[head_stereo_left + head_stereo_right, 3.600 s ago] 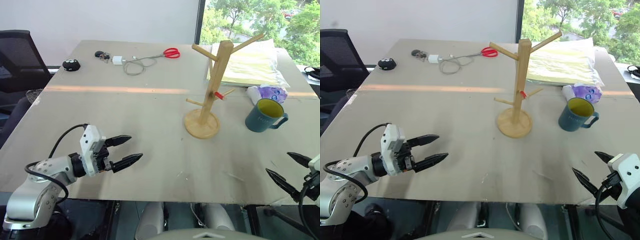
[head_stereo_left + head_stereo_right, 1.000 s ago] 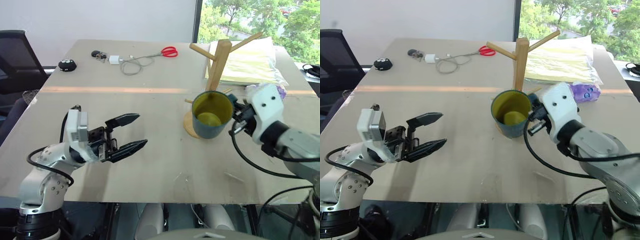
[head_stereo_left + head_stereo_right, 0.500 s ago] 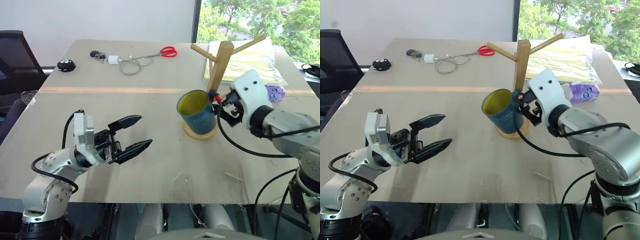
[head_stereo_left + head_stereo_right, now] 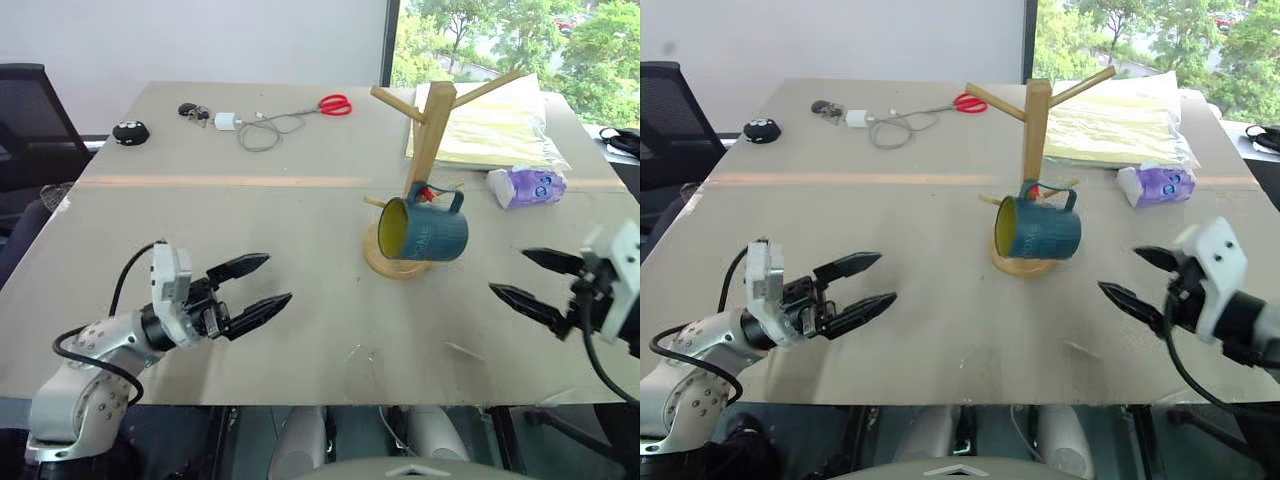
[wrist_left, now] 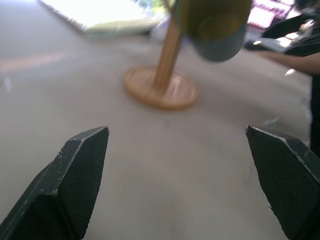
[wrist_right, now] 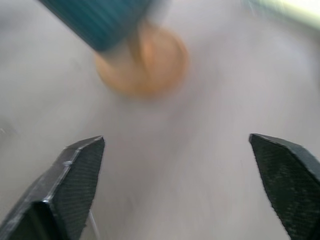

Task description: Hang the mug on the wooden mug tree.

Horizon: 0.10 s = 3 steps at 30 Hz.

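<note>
Left eye view: dark teal-blue ceramic mug (image 4: 424, 229) hangs by its handle on a low peg of the light wooden mug tree (image 4: 421, 168). Right gripper (image 4: 527, 279) spread, empty. Left wrist view: left gripper (image 5: 180, 180) spread wide, empty.

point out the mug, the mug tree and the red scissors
mug (image 4: 432, 231), left eye view, on its teal side
mug tree (image 4: 430, 137), left eye view, on the upright post
red scissors (image 4: 337, 104), left eye view, on the handles
</note>
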Motion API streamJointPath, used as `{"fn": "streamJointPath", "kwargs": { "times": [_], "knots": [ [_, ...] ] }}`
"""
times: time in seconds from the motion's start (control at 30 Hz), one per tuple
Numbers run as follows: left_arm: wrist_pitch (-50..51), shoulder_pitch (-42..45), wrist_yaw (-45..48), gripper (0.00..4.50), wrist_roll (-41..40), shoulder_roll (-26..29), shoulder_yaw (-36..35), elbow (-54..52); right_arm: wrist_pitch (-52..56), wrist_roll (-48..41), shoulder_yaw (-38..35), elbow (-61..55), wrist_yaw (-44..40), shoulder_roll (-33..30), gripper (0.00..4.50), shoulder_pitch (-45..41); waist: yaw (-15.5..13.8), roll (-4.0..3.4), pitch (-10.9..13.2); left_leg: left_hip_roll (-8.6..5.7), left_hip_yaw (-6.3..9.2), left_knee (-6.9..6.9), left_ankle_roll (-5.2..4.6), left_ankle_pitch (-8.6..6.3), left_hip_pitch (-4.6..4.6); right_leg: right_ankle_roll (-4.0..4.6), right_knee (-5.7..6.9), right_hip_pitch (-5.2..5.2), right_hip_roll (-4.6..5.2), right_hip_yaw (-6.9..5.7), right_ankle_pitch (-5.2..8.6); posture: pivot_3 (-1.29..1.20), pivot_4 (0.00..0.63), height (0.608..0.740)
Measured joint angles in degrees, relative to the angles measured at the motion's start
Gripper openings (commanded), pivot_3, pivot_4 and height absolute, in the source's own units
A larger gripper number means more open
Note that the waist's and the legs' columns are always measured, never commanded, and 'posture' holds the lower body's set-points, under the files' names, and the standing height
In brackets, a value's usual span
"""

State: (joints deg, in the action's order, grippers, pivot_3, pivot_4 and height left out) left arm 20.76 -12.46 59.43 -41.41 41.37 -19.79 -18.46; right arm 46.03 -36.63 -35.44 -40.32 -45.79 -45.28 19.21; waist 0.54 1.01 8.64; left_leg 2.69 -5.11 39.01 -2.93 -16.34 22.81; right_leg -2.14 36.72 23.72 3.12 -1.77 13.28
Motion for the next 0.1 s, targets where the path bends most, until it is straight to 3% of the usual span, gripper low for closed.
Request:
{"fn": "streamJointPath", "kwargs": {
  "times": [0.1],
  "knots": [
    [-0.87, -1.24, 0.73, 4.5, 2.03, 0.86, -0.45, 1.64, -7.22, 3.97, -0.06, 4.01, -3.02, 0.41, 4.47, 3.72, -0.01, 0.01, -0.01, 0.03, -0.02, 0.0, 0.0, 0.0, -0.04, -0.01, 0.0, 0.0, 0.01, 0.0, 0.01, 0.0, 0.15, 0.74]
  ]
}}
